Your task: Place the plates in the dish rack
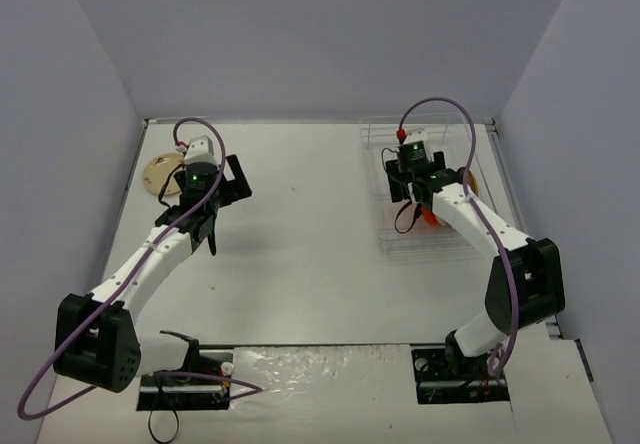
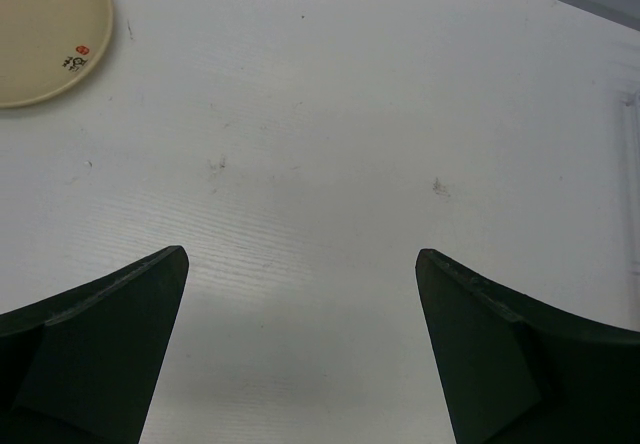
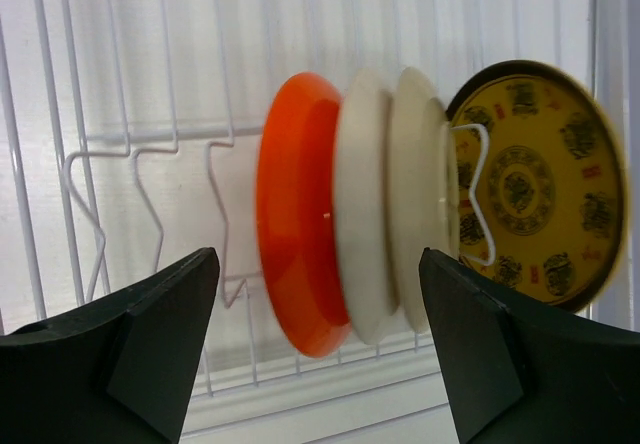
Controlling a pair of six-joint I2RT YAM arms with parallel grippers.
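plates in rack: four small round dishes stand on edge, side by side, in the upright slots: a bright orange-red plate point(image 3: 300, 214), a cream plate point(image 3: 362, 204) against it, a second cream plate point(image 3: 415, 194), then a yellow plate with a dark brown pattern point(image 3: 535, 184) leaning behind a bent wire.
plate on table: a cream round plate with small red and black marks point(image 2: 40, 34) lies flat at the far left of the table, well apart from the rack.
dish rack: a rectangular basket of thin white wire point(image 1: 378, 134) sits at the far right of the table; the slots left of the orange-red plate hold nothing.
right gripper: the right gripper point(image 3: 318, 256) hangs over the rack and faces the standing plates, its dark fingers spread wide with nothing between them and touching no plate.
left gripper: the left gripper point(image 2: 302, 256) hovers above bare table just beside the cream plate, fingers wide apart and holding nothing; the plate lies outside the gap, off to one side.
table: a white, faintly scuffed surface point(image 2: 330, 144) enclosed by pale grey walls.
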